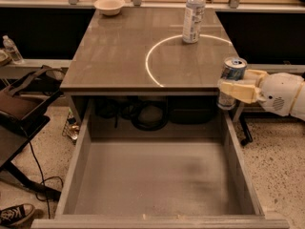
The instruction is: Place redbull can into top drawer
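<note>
Camera view: gripper (229,89) closed around the can (233,69), holding it upright just off the worktop's (119,56) front right corner, above the open drawer's (152,175) right wall. Bottle (193,15) stands near the back right edge.

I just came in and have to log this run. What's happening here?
The robot arm's tool grips a can, upright, in the air by the table's front right corner, roughly above the right wall of the open drawer. The can is not yet in the drawer. A bottle and a bowl stand on the table farther back.
</note>
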Controlling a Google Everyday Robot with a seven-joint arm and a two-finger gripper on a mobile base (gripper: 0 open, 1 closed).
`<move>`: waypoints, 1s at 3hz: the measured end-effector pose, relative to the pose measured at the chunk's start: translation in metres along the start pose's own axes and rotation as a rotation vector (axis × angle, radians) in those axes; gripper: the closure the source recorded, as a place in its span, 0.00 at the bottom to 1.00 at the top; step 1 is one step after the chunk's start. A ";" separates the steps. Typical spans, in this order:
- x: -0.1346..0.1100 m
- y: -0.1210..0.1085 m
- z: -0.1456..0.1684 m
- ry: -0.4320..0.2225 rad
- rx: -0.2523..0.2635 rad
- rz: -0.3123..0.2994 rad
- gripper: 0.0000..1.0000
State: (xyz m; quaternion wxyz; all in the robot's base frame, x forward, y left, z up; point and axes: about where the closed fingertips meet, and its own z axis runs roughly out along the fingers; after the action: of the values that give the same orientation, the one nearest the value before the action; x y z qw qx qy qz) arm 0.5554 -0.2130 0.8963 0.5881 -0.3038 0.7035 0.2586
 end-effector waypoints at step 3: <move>0.078 0.135 0.115 -0.036 -0.477 -0.030 1.00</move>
State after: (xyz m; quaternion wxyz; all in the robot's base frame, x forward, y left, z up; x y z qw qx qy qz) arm 0.5241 -0.0478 0.8005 0.5160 -0.4399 0.6072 0.4142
